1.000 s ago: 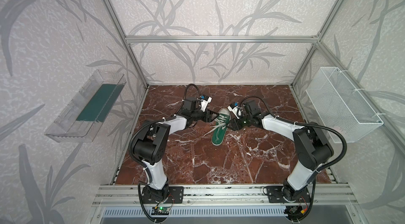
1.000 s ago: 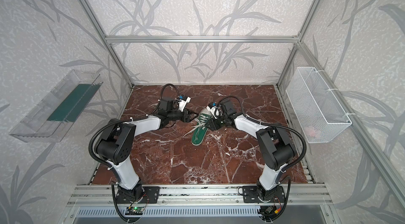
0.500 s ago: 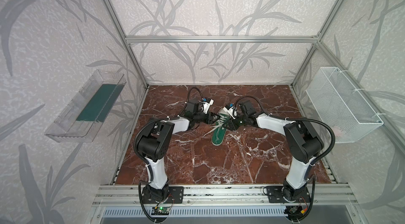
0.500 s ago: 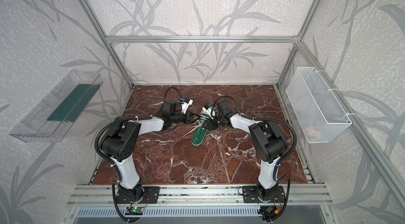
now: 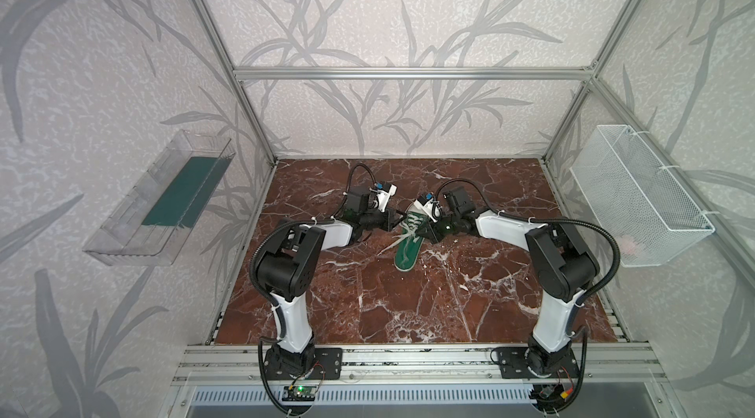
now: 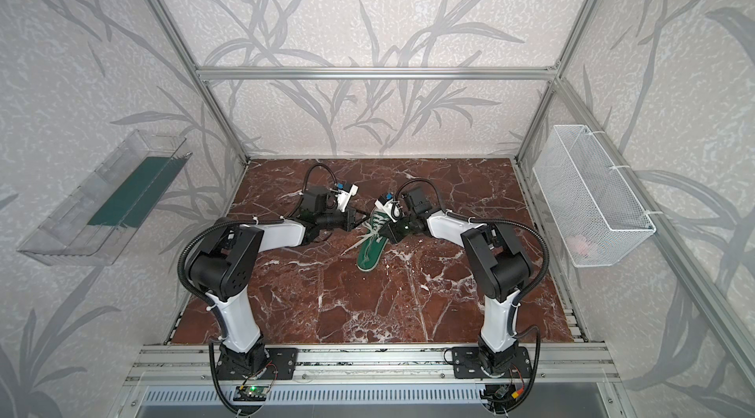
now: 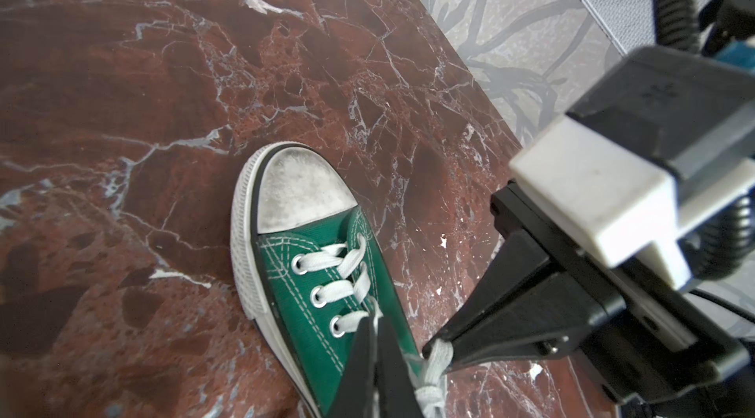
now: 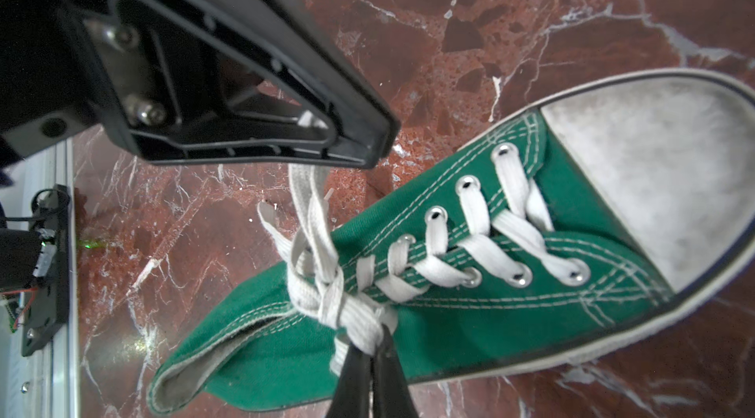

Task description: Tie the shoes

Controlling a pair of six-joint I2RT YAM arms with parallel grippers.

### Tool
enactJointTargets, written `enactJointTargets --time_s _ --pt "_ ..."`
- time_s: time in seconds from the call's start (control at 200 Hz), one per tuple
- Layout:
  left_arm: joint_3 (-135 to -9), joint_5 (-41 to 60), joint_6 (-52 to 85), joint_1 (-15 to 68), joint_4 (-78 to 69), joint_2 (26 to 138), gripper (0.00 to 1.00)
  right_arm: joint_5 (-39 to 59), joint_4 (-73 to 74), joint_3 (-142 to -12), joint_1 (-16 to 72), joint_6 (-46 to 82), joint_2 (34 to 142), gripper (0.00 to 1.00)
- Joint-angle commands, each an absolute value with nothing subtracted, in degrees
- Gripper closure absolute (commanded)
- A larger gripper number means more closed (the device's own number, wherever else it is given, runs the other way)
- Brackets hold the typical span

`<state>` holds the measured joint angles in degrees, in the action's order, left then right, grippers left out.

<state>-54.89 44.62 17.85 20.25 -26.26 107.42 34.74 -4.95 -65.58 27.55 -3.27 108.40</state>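
A small green sneaker (image 5: 406,250) (image 6: 369,250) lies mid-table in both top views, its white toe cap (image 7: 300,187) pointing to the back. Its white laces (image 8: 322,293) are gathered in a knot over the tongue. My left gripper (image 7: 375,320) is shut on a lace strand at the shoe's left side (image 5: 397,220). Across the shoe, my right gripper (image 8: 378,338) is shut on a lace loop coming off the knot (image 5: 427,232). Each wrist view also shows the opposite gripper pinching lace. A loose lace end (image 5: 388,246) trails left onto the marble.
The red marble tabletop (image 5: 367,305) is walled on three sides. A clear plastic bin (image 5: 163,207) with a green bottom hangs on the left wall. A white wire basket (image 5: 637,199) hangs on the right wall. An aluminium rail (image 5: 408,358) runs along the front.
Both grippers have gone from open to shut, each closing on lace at the shoe. Both arms reached in a little closer over the shoe's top.
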Motion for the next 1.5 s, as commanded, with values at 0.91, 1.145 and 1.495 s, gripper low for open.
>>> enactJointTargets --time_s 0.91,1.145,1.495 --pt "-51.53 37.00 16.37 19.17 -26.37 103.54 1.00 28.58 -10.68 -62.99 27.51 -2.94 103.71 1.00" --pt "-50.76 35.42 16.25 18.81 -26.27 102.75 1.00 28.82 -9.22 -61.73 26.87 -0.82 103.45 1.00" --pt "-48.50 32.91 16.70 18.28 -27.12 101.79 1.00 27.34 -4.32 -58.56 25.93 7.92 103.45 1.00"
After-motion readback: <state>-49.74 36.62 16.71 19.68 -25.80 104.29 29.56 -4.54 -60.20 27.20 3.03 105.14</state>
